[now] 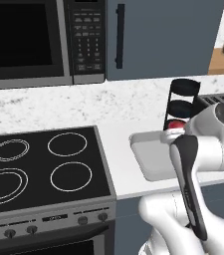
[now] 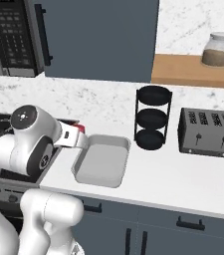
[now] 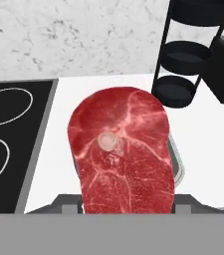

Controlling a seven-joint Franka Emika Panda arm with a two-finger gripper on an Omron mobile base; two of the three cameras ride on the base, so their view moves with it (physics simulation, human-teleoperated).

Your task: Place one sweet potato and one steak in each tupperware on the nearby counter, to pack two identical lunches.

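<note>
clearly the step in hand is the carrying of a steak (image 3: pixel 121 154) to a tupperware (image 2: pixel 101 162). in the hand view the red meat covers the middle of the picture and hides the fingertips, so the claw (image 2: pixel 81 135) seems clamped on the steak. in the right base view a small red piece shows at the end of the hand, just at the far-left corner of the tupperware. in the left base view the same red piece (image 1: pixel 174 124) sits behind the arm, at the far edge of the tupperware (image 1: pixel 153 159).

the tupperware looks empty inside, as far as can be seen, so i judge that the packing is at an early point. the next move probably calls for bringing the steak over the middle of the tupperware, lowering it, and only then letting go, so that the meat does not land on the rim.

the tabletop (image 2: pixel 183 179) is white, over dark blue-grey drawers. a black stove (image 1: pixel 39 167) stands to the left of it, a black three-level rack (image 2: pixel 152 117) and a toaster (image 2: pixel 208 132) to the right. behind is a marble wall, with a microwave (image 1: pixel 34 40), a blue cabinet (image 2: pixel 101 37) and a wooden shelf (image 2: pixel 193 72) with a jar (image 2: pixel 217 50).
</note>
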